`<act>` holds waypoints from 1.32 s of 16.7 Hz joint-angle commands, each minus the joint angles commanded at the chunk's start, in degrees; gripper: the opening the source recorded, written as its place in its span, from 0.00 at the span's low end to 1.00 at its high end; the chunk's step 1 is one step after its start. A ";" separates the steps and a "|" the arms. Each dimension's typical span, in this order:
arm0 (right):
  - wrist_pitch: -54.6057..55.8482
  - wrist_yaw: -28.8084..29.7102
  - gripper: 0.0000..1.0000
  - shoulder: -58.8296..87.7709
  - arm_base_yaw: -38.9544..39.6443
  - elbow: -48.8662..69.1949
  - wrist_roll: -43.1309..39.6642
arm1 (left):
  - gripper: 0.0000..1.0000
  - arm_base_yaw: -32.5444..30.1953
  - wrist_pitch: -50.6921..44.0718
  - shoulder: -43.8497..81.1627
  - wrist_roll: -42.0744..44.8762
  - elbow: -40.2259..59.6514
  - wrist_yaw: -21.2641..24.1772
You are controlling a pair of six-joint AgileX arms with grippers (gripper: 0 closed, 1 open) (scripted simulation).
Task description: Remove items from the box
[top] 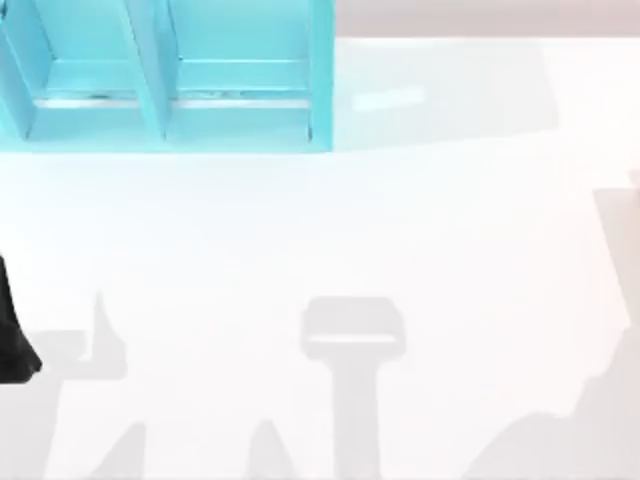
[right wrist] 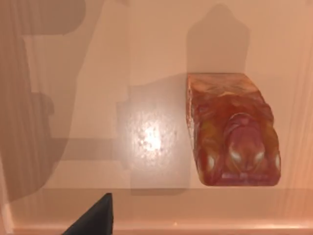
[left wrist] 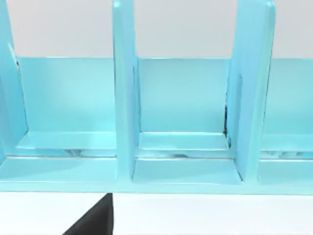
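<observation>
The turquoise box [top: 160, 90] stands at the table's back left, split by upright dividers into open compartments. In the left wrist view the box [left wrist: 186, 98] is close in front, and the compartments facing me look bare. A dark part of my left gripper [left wrist: 93, 220] shows just before the box's front edge. My left arm [top: 12, 340] is at the table's left edge. In the right wrist view an orange-brown carton pack [right wrist: 230, 129] with a reddish gabled top rests on a smooth surface. A dark part of my right gripper [right wrist: 93, 218] hangs beside it, apart from it.
The white table [top: 420, 230] stretches open in front of and to the right of the box. Grey shadows of the arms fall across its front half.
</observation>
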 joint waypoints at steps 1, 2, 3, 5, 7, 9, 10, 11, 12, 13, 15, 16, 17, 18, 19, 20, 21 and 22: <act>1.33 0.00 1.00 0.26 -0.07 -1.12 -0.03 | 1.00 0.00 0.00 0.00 0.00 0.00 0.00; 3.02 0.00 1.00 0.65 -0.13 -2.44 -0.06 | 1.00 0.00 0.00 0.00 0.00 0.00 0.00; 5.02 -0.01 1.00 1.17 -0.17 -3.91 -0.08 | 1.00 0.00 0.00 0.00 0.00 0.00 0.00; 9.60 -0.01 1.00 2.55 -0.19 -7.09 -0.08 | 1.00 0.00 0.00 0.00 0.00 0.00 0.00; 14.30 -0.01 1.00 4.16 -0.13 -10.17 -0.02 | 1.00 0.00 0.00 0.00 0.00 0.00 0.00; 18.31 0.00 1.00 5.74 -0.04 -12.59 0.10 | 1.00 0.00 0.00 0.00 0.00 0.00 0.00; 19.79 0.00 1.00 6.39 -0.01 -13.41 0.15 | 1.00 0.00 0.00 0.00 0.00 0.00 0.00; 20.77 0.01 1.00 6.84 0.00 -13.94 0.17 | 1.00 0.00 0.00 0.00 0.00 0.00 0.00; 21.15 0.01 1.00 7.03 0.00 -14.15 0.17 | 1.00 0.00 0.00 0.00 0.00 0.00 0.00; 21.15 0.01 1.00 7.03 0.00 -14.15 0.17 | 1.00 0.00 0.00 0.00 0.00 0.00 0.00; 21.15 0.01 1.00 7.03 0.00 -14.15 0.17 | 1.00 0.00 0.00 0.00 0.00 0.00 0.00; 21.15 0.01 0.92 7.03 0.00 -14.15 0.17 | 1.00 0.00 0.00 0.00 0.00 0.00 0.00; 21.15 0.01 0.85 7.03 0.00 -14.15 0.17 | 1.00 0.00 0.00 0.00 0.00 0.00 0.00; 21.15 0.01 0.77 7.03 0.00 -14.15 0.17 | 1.00 0.00 0.00 0.00 0.00 0.00 0.00; 21.15 0.01 0.70 7.03 0.00 -14.15 0.17 | 1.00 0.00 0.00 0.00 0.00 0.00 0.00; 21.15 0.01 0.62 7.03 0.00 -14.15 0.17 | 1.00 0.00 0.00 0.00 0.00 0.00 0.00; 21.15 0.01 0.55 7.03 0.00 -14.15 0.17 | 1.00 0.00 0.00 0.00 0.00 0.00 0.00; 21.15 0.01 0.47 7.03 0.00 -14.15 0.17 | 1.00 0.00 0.00 0.00 0.00 0.00 0.00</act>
